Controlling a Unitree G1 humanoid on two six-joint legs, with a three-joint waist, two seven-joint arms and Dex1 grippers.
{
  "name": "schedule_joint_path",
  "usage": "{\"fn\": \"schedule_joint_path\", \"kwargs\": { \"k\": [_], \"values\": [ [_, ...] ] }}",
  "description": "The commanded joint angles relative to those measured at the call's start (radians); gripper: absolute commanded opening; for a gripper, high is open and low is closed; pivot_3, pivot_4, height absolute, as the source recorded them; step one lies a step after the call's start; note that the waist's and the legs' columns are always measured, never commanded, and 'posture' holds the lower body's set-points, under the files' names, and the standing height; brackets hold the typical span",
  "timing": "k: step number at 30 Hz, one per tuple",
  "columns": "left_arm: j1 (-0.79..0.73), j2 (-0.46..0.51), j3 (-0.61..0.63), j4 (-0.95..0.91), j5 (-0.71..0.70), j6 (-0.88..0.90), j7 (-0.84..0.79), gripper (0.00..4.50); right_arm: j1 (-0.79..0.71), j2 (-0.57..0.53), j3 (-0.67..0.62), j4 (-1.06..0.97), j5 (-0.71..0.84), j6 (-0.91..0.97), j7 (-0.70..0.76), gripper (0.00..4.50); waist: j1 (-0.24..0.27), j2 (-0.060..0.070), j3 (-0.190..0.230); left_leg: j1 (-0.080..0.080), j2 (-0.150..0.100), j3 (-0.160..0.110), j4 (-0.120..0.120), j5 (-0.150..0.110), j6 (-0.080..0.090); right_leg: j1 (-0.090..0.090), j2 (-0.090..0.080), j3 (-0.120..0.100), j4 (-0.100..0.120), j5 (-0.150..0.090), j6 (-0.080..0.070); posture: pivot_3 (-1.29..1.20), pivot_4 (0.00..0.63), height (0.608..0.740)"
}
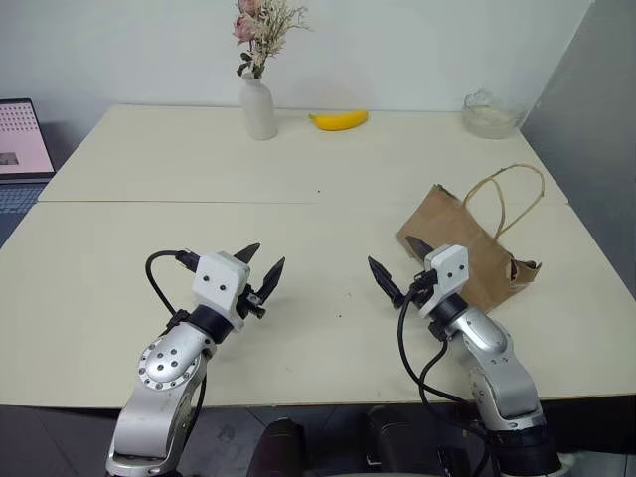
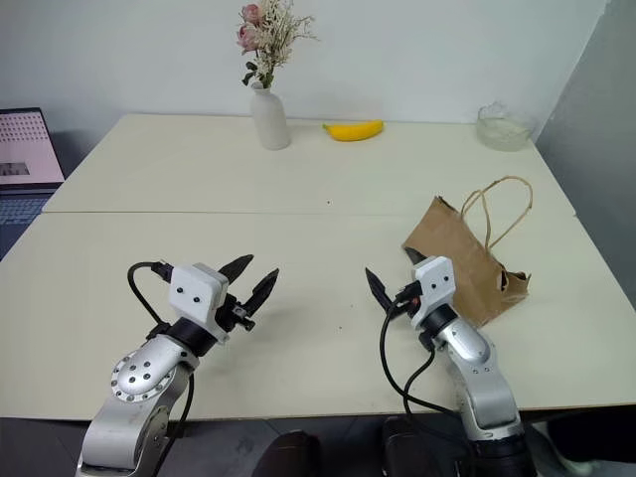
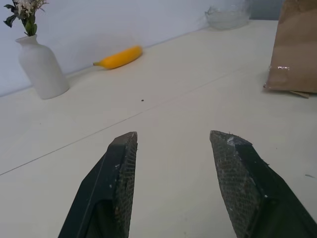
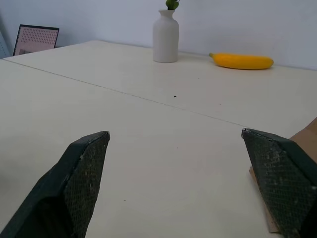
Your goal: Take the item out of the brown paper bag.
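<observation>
We hover our two pincers over the cream table point(image 1: 119, 298), both empty: the left pincer point(image 1: 260, 262) partly open, the right pincer point(image 1: 401, 262) spread wide just beside the brown paper bag point(image 1: 467, 243), which lies flat and creased near the table's right edge, twine handles toward the back. The item is not visible; we judge it is inside. Pinning the bag with one pincer while the other reaches into its mouth should serve best. Behind stand a white vase point(image 1: 258, 107), a banana point(image 1: 339, 119), a glass bowl point(image 1: 490, 114) and a laptop point(image 1: 22, 139) against a pale wall.
</observation>
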Motion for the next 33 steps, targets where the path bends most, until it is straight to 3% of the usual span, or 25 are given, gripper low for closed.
{"fn": "schedule_joint_path", "kwargs": {
  "k": [1, 26, 33],
  "values": [
    [0.001, 0.001, 0.010, -0.042, -0.037, 0.001, -0.017, 2.44, -0.014, 0.000, -0.001, -0.015, 0.011, -0.022, 0.009, 4.50, 0.000, 0.000, 0.000, 0.000, 0.000, 0.000, 0.000, 0.000, 0.000, 0.000, 0.000, 0.000, 0.000, 0.000, 0.000, 0.00, 0.150, 0.740],
    [-0.007, 0.007, -0.010, -0.037, -0.012, 0.001, -0.015, 2.44, -0.009, -0.021, 0.017, -0.022, -0.001, 0.017, 0.020, 4.50, 0.000, 0.000, 0.000, 0.000, -0.001, -0.008, 0.000, 0.000, 0.000, 0.006, -0.001, -0.008, -0.003, 0.000, 0.000, 0.00, 0.150, 0.740],
    [-0.081, 0.063, 0.028, -0.048, -0.164, 0.015, -0.149, 2.44, 0.027, -0.082, 0.026, -0.183, 0.053, 0.043, 0.090, 4.50, 0.001, 0.001, 0.000, 0.001, 0.000, -0.005, -0.001, 0.000, 0.000, 0.005, -0.001, -0.005, -0.003, 0.000, 0.000, 0.00, 0.150, 0.740]
  ]
}}
